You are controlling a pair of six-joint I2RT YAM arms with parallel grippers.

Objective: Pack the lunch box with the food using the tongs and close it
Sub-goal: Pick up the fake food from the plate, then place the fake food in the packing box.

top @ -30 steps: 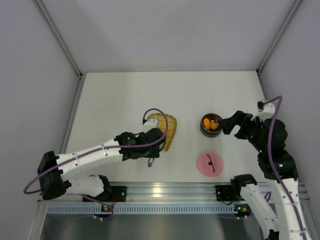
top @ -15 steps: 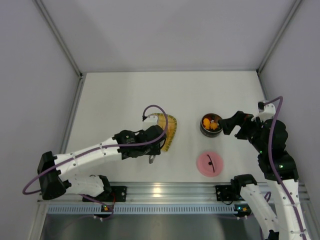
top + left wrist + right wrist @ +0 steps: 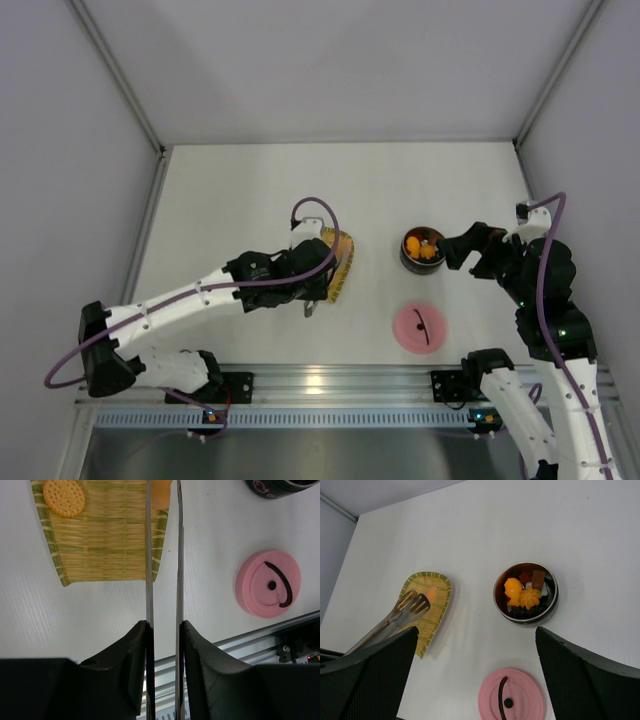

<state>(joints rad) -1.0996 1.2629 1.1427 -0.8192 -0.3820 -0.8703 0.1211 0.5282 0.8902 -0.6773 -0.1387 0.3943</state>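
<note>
Tongs (image 3: 148, 555) sit clamped in the left pincer (image 3: 164, 630), its jaws drawn narrow against the two silvery blades, which run straight ahead of it and stand slightly apart. Ahead of this pincer and a little to its left, the yellow woven tray (image 3: 100, 545) lies on the white bench (image 3: 250, 190). The blades reach out over the tray's right-hand edge. On the tray a round biscuit (image 3: 64, 497) lies at the far left corner, well clear of the blades. An orange food piece (image 3: 161, 492) lies at the far end, in line with the gap between the blades. The right wrist view shows it just past the slotted tong tips, and whether they touch it I cannot tell.

To the right of the left pincer, flat on the bench, is the pink lid (image 3: 268, 582), black handle mark up, apart from the tray. Farther ahead and to the right stands the lunch box (image 3: 552, 600), uncovered.

The right pincer (image 3: 476, 630) hangs wide open with nothing between its fingers. The lunch box is ahead of it and slightly to the right. It holds two orange pieces (image 3: 512, 587), a red piece (image 3: 525, 577), a brown block (image 3: 538, 579), something white and dark bits at the near side. The lid lies farther from this pincer than the lunch box does.
</note>
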